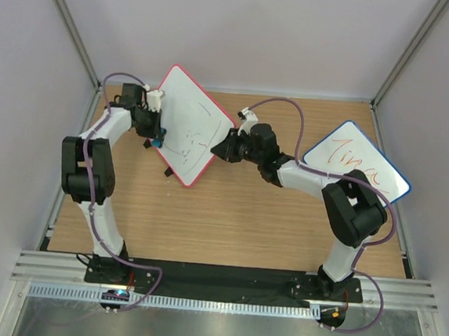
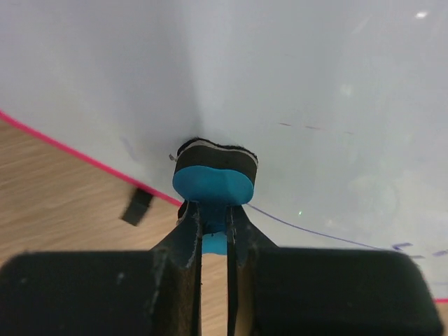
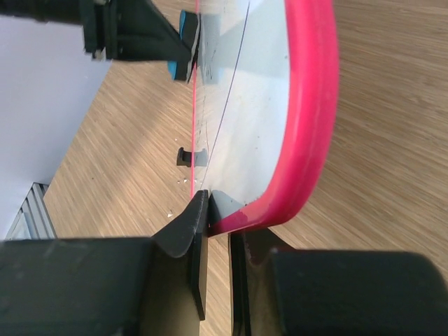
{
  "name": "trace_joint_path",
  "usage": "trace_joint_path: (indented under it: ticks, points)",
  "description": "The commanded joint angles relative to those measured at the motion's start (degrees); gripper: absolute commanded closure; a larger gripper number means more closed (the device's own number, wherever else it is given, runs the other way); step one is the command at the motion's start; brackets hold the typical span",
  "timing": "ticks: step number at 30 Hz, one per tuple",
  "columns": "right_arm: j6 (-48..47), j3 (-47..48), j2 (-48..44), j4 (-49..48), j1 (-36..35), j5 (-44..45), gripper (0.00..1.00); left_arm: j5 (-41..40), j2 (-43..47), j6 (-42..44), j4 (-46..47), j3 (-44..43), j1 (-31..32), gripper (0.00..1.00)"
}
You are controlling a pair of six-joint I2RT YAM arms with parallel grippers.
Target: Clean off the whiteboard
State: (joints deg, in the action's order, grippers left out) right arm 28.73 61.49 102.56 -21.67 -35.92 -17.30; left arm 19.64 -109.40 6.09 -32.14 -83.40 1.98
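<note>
Inward, left hand point(image 2: 215, 213) presses gripped eraser point(image 2: 213, 183) on whiteboard point(image 2: 315, 84); right hand point(image 3: 218, 210) clamps its edge.

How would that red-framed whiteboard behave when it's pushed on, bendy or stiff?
Probably stiff: the whiteboard looks flat though the right end effector pinches only its rim. Likely light, since that one pinch seems to prop it tilted. Its glossy face looks slippery, so the blue eraser in the left end effector should glide.
</note>
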Motion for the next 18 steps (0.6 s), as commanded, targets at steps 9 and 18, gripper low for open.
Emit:
trace_joint_path:
  ticks: [9, 18]
  points:
    - [-11.2, 0.1, -0.7, 6.5, -2.3, -0.8, 0.99, -3.0, -11.3, 0.4, 4.5, -13.5, -4.6, 1.00]
    - [-11.3, 0.6, -0.5, 6.6, -2.3, -0.5, 0.99, -3.9, -15.1, -0.6, 4.4, -19.8, -8.0, 1.00]
